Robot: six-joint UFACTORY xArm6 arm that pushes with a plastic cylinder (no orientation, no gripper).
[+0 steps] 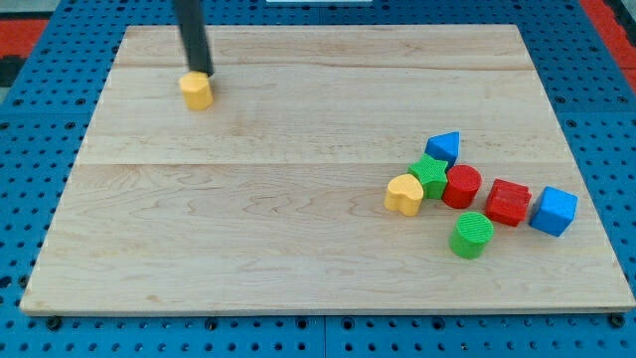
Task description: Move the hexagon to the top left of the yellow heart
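Wooden bench [298, 239] on blue pegboard. My tip [202, 74] is a bare rod with nothing to open or clamp; it holds nothing and appears to touch the yellow hexagon [198, 91] just below it. The yellow heart [403, 194] lies well away, lower right. Judgement: shift to the hexagon's upper left, then push diagonally, stopping short of the heart.

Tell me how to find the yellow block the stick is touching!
Look at the wooden board, then go to its top left part in the view. There the dark rod comes down, and my tip sits right on the top edge of the yellow hexagon. It stands alone, while the yellow heart huddles with other blocks at the right.
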